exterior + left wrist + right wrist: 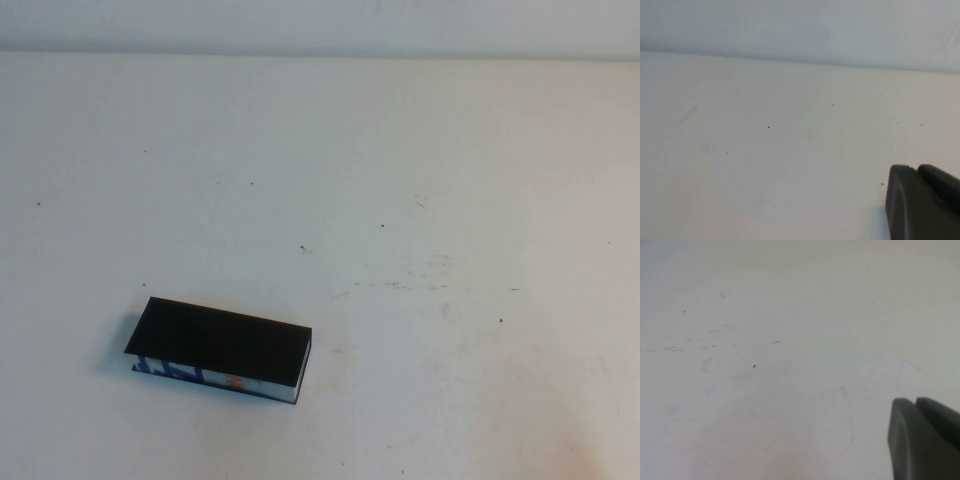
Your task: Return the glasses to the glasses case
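Closed black glasses case [222, 345] seen lying on a white table [420, 180], placed toward the near left, lid shut flat, blue, white and orange patterned side turned toward the camera, faint specks scattered across the tabletop

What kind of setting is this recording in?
Probably a bare lab tabletop: a scuffed white table against a plain pale wall, holding only a closed glasses case. Left claw and right claw hover over bare table.
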Controlling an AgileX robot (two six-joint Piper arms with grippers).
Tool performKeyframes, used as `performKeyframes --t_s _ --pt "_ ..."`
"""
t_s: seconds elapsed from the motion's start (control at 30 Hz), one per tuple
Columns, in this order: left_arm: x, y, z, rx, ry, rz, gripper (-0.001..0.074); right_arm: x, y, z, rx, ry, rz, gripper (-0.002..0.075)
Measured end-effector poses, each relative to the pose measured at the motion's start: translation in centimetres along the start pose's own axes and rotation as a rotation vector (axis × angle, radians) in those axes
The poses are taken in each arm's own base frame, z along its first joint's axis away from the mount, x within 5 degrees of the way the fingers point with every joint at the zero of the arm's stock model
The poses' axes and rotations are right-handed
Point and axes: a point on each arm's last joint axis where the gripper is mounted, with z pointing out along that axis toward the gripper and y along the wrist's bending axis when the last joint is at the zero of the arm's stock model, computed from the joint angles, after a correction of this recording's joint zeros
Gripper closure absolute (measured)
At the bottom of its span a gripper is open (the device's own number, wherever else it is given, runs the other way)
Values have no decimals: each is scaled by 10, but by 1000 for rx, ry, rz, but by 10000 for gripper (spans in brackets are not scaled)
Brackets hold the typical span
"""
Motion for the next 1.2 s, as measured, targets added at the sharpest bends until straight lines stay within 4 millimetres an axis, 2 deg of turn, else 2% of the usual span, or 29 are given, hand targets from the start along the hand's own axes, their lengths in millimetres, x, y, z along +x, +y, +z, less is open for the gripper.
performKeyframes --t_s 0.6,0.77,0.87,1.0,1.2 --pt "0 0 0 -5 -5 -9 739 0 0 0 -1 2 2 737" --pt "-2 -1 -1 6 -23 120 739 0 0 0 -1 2 2 737" --pt "-1 -1 -4 15 -26 127 739 0 0 0 -1 2 2 737" --pt "5 -1 -12 16 2 166 739 0 0 0 -2 2 4 737" --pt "22 2 -15 5 172 186 739 0 0 0 -2 0 3 737"
